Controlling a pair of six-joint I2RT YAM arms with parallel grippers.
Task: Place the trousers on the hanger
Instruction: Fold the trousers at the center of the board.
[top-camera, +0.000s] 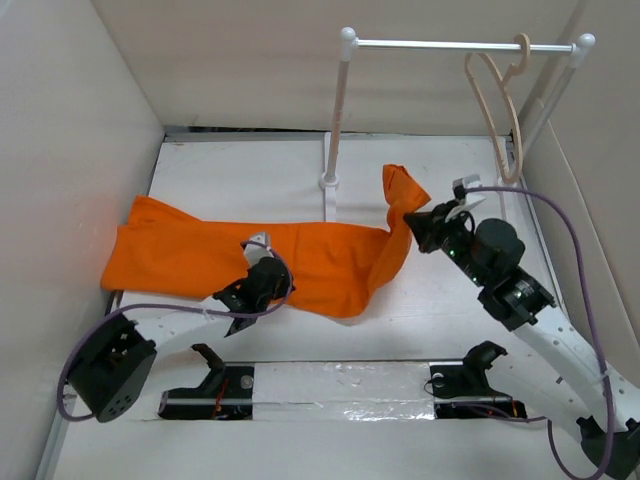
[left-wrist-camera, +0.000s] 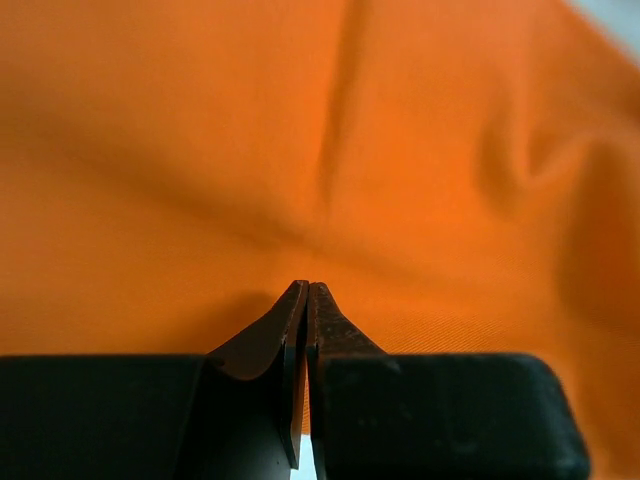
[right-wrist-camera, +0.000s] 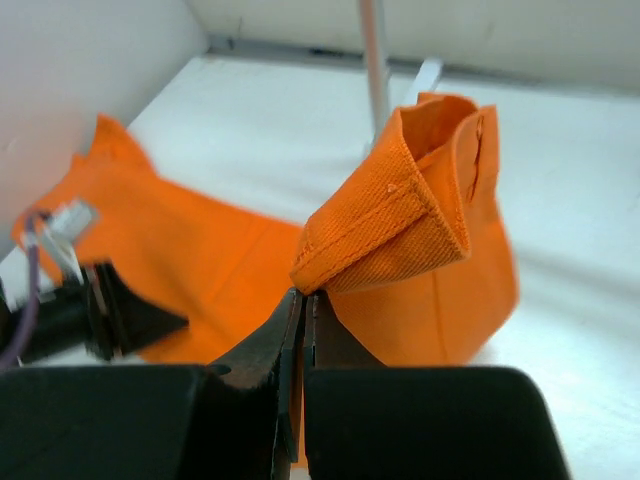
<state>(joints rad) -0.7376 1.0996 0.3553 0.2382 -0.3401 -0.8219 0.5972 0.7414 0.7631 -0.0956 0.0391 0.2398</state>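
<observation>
I see one pair of trousers (top-camera: 200, 250), one hanger (top-camera: 497, 110), two grippers: right gripper (right-wrist-camera: 303, 298) pinching the trousers, left gripper (left-wrist-camera: 307, 290) closed.

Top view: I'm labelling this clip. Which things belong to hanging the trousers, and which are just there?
Job: trousers, hanger, right gripper shut on the trousers, left gripper shut over them.
Just there: white rack holding the hanger, purple cables, table.

Trousers (left-wrist-camera: 300, 150) blurred, overflow left wrist frame; fabric seemingly pinched in left gripper (left-wrist-camera: 306, 290), contact point hidden.
</observation>
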